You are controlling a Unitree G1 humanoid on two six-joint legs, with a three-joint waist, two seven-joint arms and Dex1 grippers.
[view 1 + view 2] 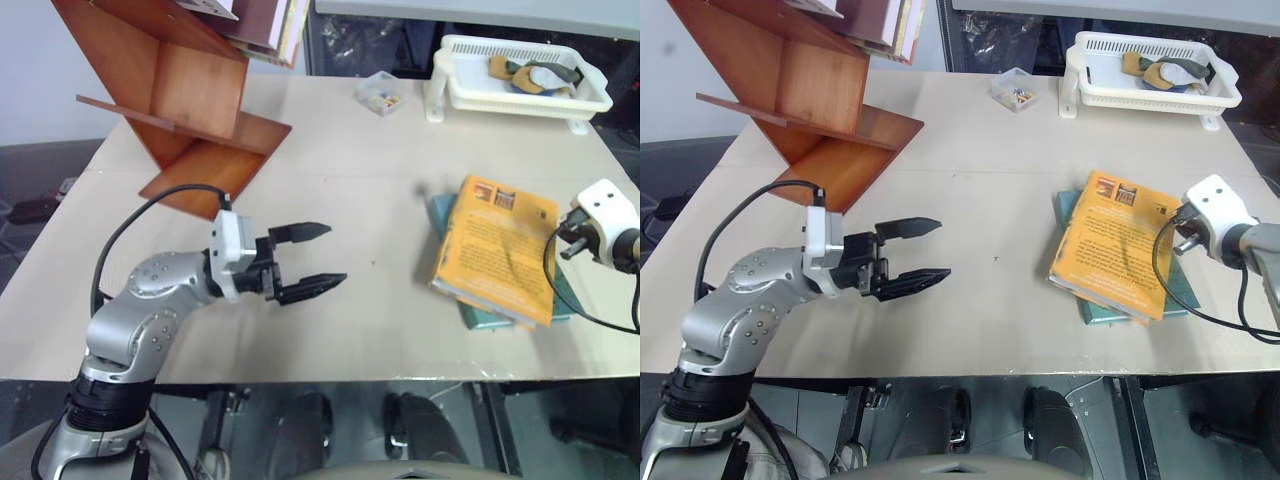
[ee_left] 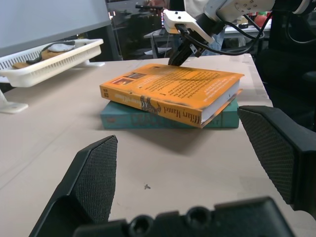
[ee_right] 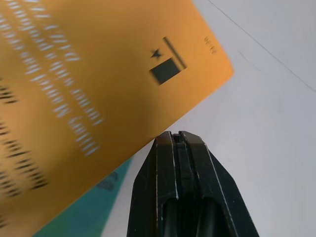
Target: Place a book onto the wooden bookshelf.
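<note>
Beige counter [image 1: 350,210] fills my view. My left hand [image 1: 312,260] hangs level over it, fingers spread wide with nothing between them. My right hand [image 3: 178,140] has its fingers pressed together, tips at the edge of the book [image 1: 500,245], which lies flat on a teal book [image 2: 163,120] ahead of my left hand. Close by that hand stands the wooden bookshelf [image 1: 190,100].
</note>
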